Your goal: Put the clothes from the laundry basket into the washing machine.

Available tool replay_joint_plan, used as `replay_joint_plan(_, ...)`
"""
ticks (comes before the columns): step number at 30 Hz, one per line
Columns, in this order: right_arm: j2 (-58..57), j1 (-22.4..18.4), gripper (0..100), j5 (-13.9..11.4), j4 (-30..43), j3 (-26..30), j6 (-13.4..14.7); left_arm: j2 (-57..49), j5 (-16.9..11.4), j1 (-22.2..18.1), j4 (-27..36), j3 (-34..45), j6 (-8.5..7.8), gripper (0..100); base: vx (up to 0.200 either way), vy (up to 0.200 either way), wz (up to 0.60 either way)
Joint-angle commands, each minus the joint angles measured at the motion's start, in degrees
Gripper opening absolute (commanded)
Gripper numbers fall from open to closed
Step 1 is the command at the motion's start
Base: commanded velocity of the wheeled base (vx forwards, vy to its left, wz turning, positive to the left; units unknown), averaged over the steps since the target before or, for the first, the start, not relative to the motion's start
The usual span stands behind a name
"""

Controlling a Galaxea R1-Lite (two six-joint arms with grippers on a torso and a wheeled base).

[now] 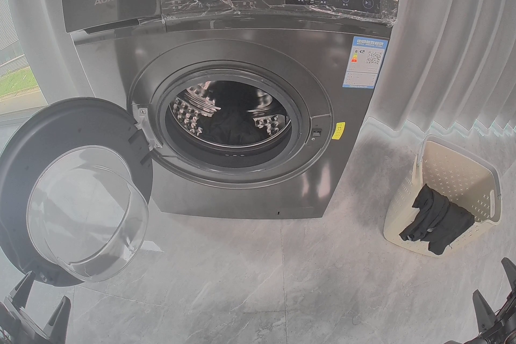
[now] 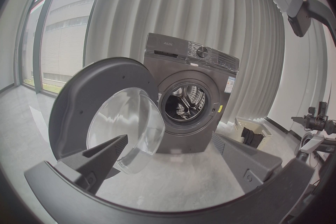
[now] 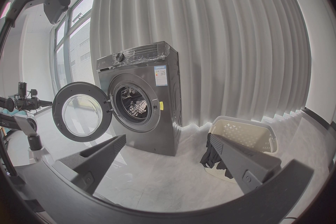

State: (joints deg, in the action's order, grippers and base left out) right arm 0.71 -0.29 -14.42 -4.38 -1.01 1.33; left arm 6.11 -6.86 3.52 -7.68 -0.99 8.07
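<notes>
A grey front-loading washing machine (image 1: 231, 87) stands ahead with its round door (image 1: 75, 189) swung wide to the left. Dark cloth (image 1: 231, 127) lies inside the drum. To the right on the floor sits a cream laundry basket (image 1: 462, 173) with a black garment (image 1: 438, 219) draped over its front rim. My left gripper (image 1: 37, 307) is open, low at the lower left, just before the door. My right gripper (image 1: 497, 291) is open at the lower right, short of the basket. In the wrist views the left gripper (image 2: 169, 142) and right gripper (image 3: 168, 142) hold nothing.
Pleated white curtains (image 1: 457, 28) hang behind the machine and the basket. Pale marble-look floor (image 1: 279, 275) spreads between the machine, the basket and my arms. A window (image 2: 56, 25) lies to the left of the machine.
</notes>
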Motion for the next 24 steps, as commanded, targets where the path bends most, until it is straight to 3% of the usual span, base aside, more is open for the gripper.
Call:
replay_joint_plan(1, -0.71, 0.03, 100, -0.08, -0.02, 1.01, 0.25, -4.35, -1.66, -4.31, 0.82, 0.99, -1.39, 100, 0.000, -0.200, 0.00)
replay_joint_plan(7, -0.71, 0.12, 100, -0.08, -0.02, 1.01, 1.31, -4.53, -2.89, -4.58, 1.97, 0.99, -3.68, 100, 0.000, -0.167, 0.00)
replay_joint_plan(9, -0.71, 0.03, 100, -0.08, -0.02, 1.01, 2.54, -5.32, -3.51, -4.14, 3.55, 0.99, -2.97, 100, 0.000, 0.000, 0.00)
replay_joint_plan(13, -0.71, 0.03, 100, -0.08, -0.02, 1.01, 5.53, -5.93, -6.50, -3.79, 3.72, 0.99, -3.50, 100, 0.000, 0.000, 0.00)
replay_joint_plan(15, -0.71, 0.03, 100, -0.08, -0.02, 1.01, 6.14, -5.93, -6.85, -3.79, 3.72, 0.99, -2.62, 100, 0.000, 0.000, 0.00)
replay_joint_plan(18, -0.71, 0.03, 100, -0.08, -0.02, 1.01, 5.35, -5.93, -6.06, -3.79, 3.72, 0.99, -2.80, 100, 0.000, 0.000, 0.00)
replay_joint_plan(24, -0.71, 0.03, 100, 0.18, -0.02, 1.01, -2.38, -5.93, -2.89, -3.79, 3.72, 0.99, -2.53, 100, 0.000, -0.133, 0.00)
